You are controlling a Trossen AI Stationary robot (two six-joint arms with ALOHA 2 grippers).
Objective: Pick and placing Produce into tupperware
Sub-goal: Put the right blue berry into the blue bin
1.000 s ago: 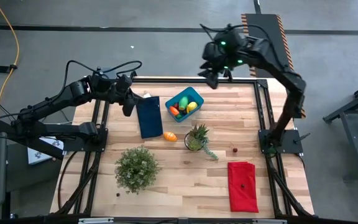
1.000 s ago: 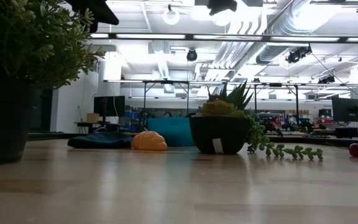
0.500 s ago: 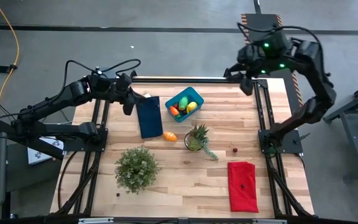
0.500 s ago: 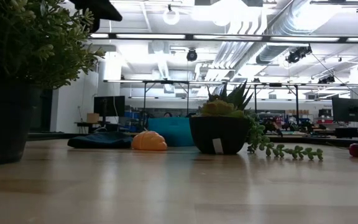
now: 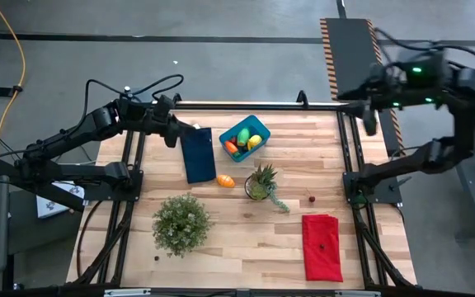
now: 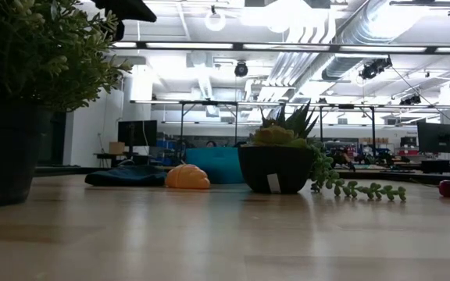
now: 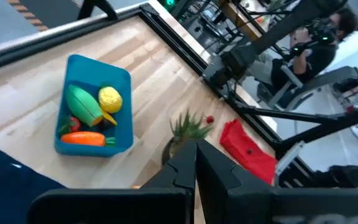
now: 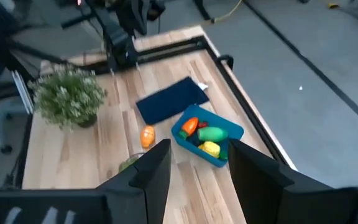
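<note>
Orange oval (image 5: pixel 226 181) on table between dark blue cloth (image 5: pixel 199 155) and spiky plant (image 5: pixel 261 183); tupperware (image 5: pixel 245 139) beyond, several pieces inside; right gripper (image 8: pixel 191 163) half-open, empty, off table; left gripper (image 7: pixel 196 163) closed, empty; approach from above, clear of plant leaves.

Left arm: reaches from the tabletop's left edge toward its far-left corner, elbow low, wrist level; the left gripper (image 5: pixel 174 132) hangs above the far left of the tabletop, fingers (image 7: pixel 194 165) pressed together. Right arm: folded high, beyond the tabletop's far-right corner; the right gripper (image 5: pixel 368 115) is off the table, fingers (image 8: pixel 157 168) parted, nothing between them.
</note>
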